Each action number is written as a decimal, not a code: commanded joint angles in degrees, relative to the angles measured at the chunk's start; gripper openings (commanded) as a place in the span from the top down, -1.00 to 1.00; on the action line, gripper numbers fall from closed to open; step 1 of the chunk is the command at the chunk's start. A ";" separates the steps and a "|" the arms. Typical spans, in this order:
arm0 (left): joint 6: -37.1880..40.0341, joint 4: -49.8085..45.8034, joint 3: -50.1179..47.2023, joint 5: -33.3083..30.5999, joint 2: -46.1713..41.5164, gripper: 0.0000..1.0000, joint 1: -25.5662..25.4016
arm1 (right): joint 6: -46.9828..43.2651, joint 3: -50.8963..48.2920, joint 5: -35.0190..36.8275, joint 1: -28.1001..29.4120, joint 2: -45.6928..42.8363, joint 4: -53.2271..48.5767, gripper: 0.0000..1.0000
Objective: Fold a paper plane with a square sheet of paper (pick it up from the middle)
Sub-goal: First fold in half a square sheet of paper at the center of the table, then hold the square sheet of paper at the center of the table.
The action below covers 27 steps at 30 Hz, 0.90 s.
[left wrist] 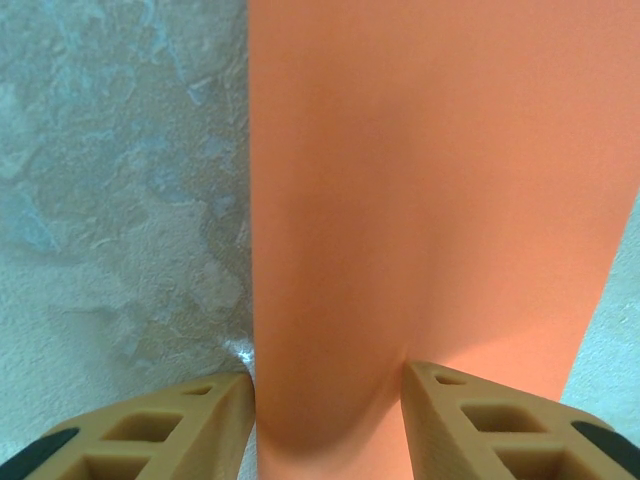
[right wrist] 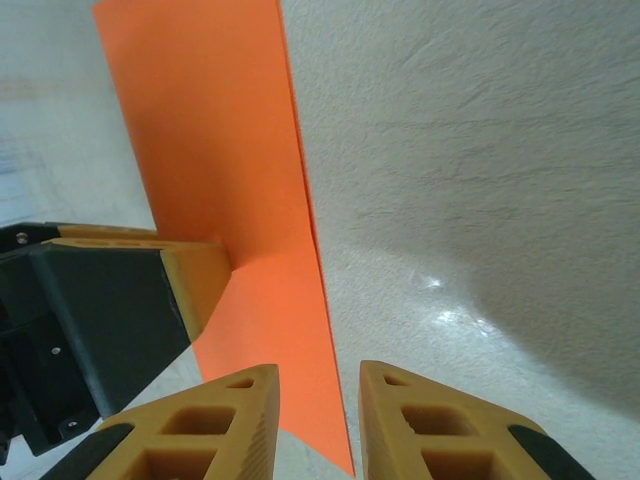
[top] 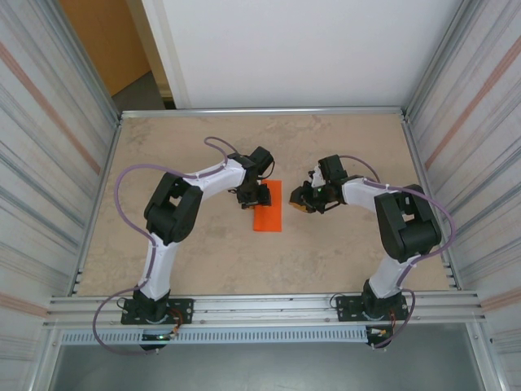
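- Paper point(top: 267, 213), bright orange, lies near the middle of the surface point(top: 163, 147). From overhead it is a narrow rectangle with its long sides running from 12 to 6 o'clock.
- Left jaws sit at the paper's 10 o'clock side and are partly open.
- Seen from the left wrist, their tan fingertips point(left wrist: 200, 425) stand apart at 7 and 5 o'clock. One is at the left edge of the paper point(left wrist: 420, 180) and the other is over the sheet, with a strip of orange in the gap between them.
- A soft darker band runs up the sheet from that gap toward 12 o'clock. Whether the tips squeeze the paper or only rest on it cannot be told.
- Right jaws are just beside the paper's 3 o'clock edge. Their fingertips point(right wrist: 235, 420) are a narrow gap apart and hold nothing.
- Seen from the right wrist, the paper point(right wrist: 220, 150) stretches from 11 o'clock down to 6 o'clock, and its right edge passes below that gap. One fingertip of the left jaws point(right wrist: 198, 278) meets the sheet at 9 o'clock.
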 commanded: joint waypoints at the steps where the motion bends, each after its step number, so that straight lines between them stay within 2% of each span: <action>1: 2.33 2.10 -5.17 4.24 10.53 0.09 -2.21 | -0.66 1.98 -1.83 0.92 1.39 0.70 0.49; 9: 1.77 2.03 -5.70 3.81 10.83 0.11 -2.22 | -0.40 4.01 -2.55 2.30 3.44 0.96 0.54; 19: 1.33 2.11 -6.10 3.89 11.12 0.11 -2.22 | 1.45 8.02 -3.29 4.23 9.74 2.40 0.81; 27: 1.24 2.46 -6.53 4.16 10.97 0.11 -2.22 | 0.69 10.02 -4.21 4.48 13.23 3.16 0.90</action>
